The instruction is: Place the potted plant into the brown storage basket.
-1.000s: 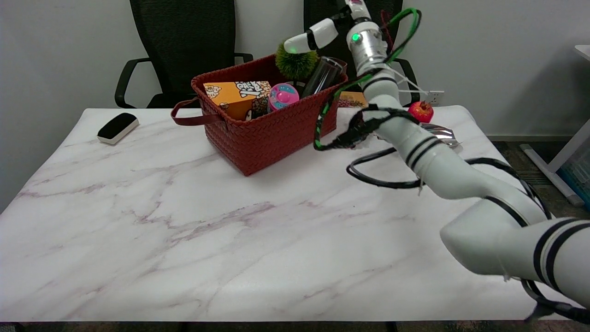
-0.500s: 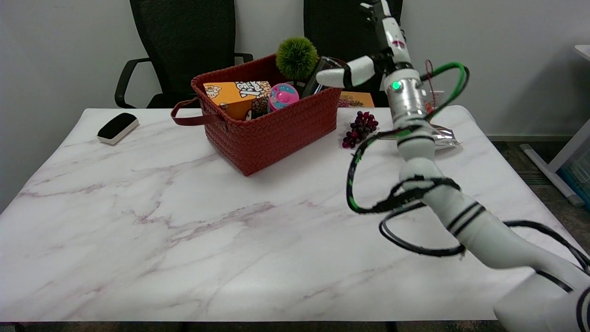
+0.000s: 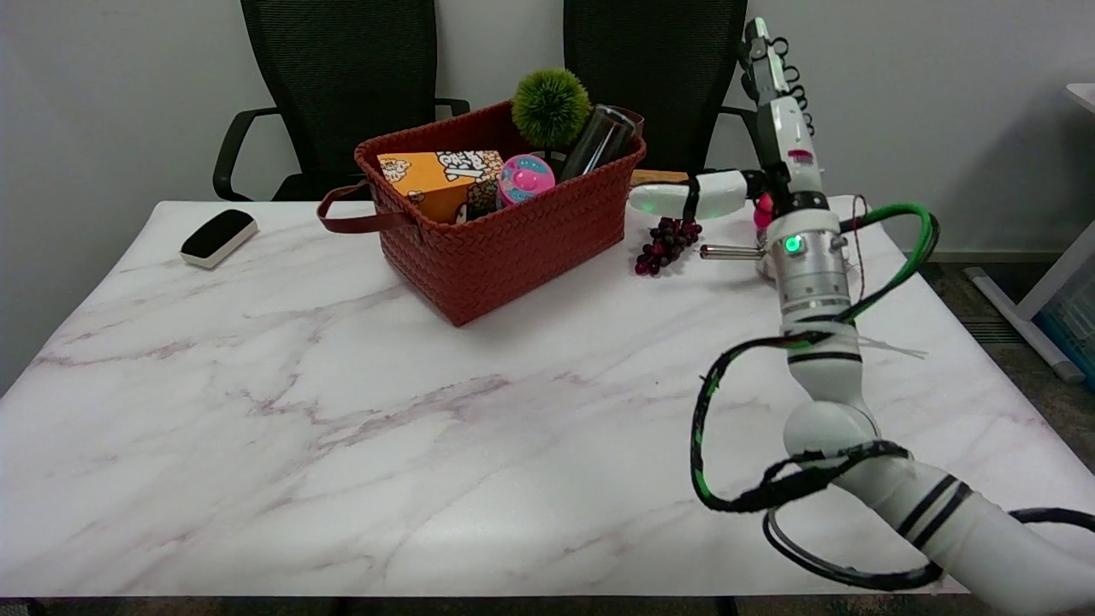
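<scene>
Placement looks done, as far as I can judge: the potted plant (image 3: 551,105), a round green ball of leaves, stands in the brown storage basket (image 3: 505,239) at its far corner, in the upper middle of the frame, beside a dark cylinder (image 3: 600,141), a pink round thing (image 3: 525,180) and an orange box (image 3: 436,175). Its pot is hidden behind these things. The step in hand seems to be the retreat of the arm; the next move calls only for drawing the arm off to the lower right without touching the basket's rim.

The right hand (image 3: 774,128) is at the upper right of the frame, to the right of the basket and apart from it. Its fingers point straight up, the thumb (image 3: 689,195) stretched out to the left toward the basket. The hand is spread and holds nothing. Below the thumb, dark grapes (image 3: 665,244) lie on the desk (image 3: 342,411).
</scene>
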